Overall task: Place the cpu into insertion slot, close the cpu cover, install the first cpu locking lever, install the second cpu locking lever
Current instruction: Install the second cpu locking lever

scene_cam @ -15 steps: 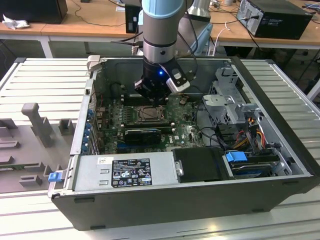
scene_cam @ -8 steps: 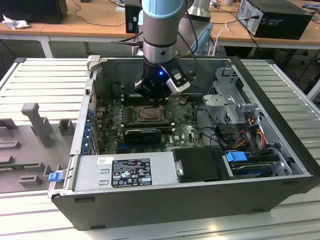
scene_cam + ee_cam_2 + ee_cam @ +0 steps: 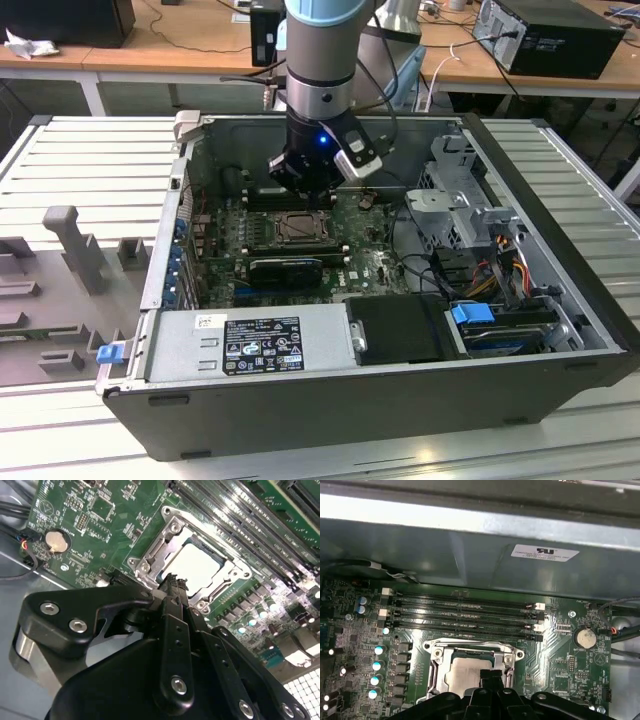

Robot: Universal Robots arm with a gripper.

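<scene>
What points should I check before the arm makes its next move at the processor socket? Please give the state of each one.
1. The cpu lies in the insertion slot: ok, its pale top shows inside the frame.
2. The cpu sits flat: ok, as far as both wrist views show.
3. The cpu cover is down over the chip: ok, it frames the top.
4. Both locking levers latched: cannot tell.
5. The gripper is above the socket edge: ok.
6. The memory slots are free of the gripper: ok.
</scene>
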